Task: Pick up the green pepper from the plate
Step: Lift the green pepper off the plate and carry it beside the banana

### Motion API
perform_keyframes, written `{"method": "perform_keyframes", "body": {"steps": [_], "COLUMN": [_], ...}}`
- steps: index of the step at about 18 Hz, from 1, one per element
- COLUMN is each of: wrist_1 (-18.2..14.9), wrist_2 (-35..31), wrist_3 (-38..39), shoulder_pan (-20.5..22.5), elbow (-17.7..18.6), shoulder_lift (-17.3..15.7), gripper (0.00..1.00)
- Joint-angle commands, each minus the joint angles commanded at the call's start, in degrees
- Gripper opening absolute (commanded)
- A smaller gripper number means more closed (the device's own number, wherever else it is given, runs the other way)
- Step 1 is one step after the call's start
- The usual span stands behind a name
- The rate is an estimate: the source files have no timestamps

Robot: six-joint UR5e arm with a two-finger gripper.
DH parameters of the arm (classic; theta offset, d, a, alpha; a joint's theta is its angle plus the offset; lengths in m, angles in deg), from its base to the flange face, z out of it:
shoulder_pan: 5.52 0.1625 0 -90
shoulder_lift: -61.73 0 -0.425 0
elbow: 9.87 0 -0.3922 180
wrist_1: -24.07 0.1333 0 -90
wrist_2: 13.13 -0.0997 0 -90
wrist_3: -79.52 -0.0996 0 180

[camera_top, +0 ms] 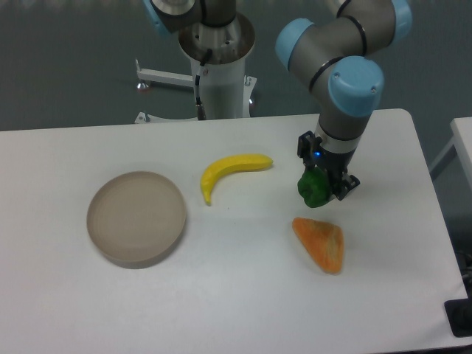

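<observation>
The green pepper (314, 189) hangs above the table at centre right, held in my gripper (318, 189), which is shut on it. The gripper points down from the arm's wrist. The beige plate (136, 217) sits at the left of the table, far from the pepper, with nothing on it.
A yellow banana (228, 171) lies between the plate and the gripper. An orange wedge-shaped piece (321, 243) lies just below the held pepper. The arm's base column (219, 70) stands behind the table's far edge. The table's right edge is close to the gripper.
</observation>
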Motion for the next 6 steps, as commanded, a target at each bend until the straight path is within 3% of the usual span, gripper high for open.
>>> {"method": "perform_keyframes", "body": {"steps": [6], "wrist_1": [0.0], "wrist_2": [-0.27], "wrist_3": [0.0], "shoulder_pan": [0.61], "elbow": [0.18], "shoulder_lift": [0.0], "gripper": [0.15]}}
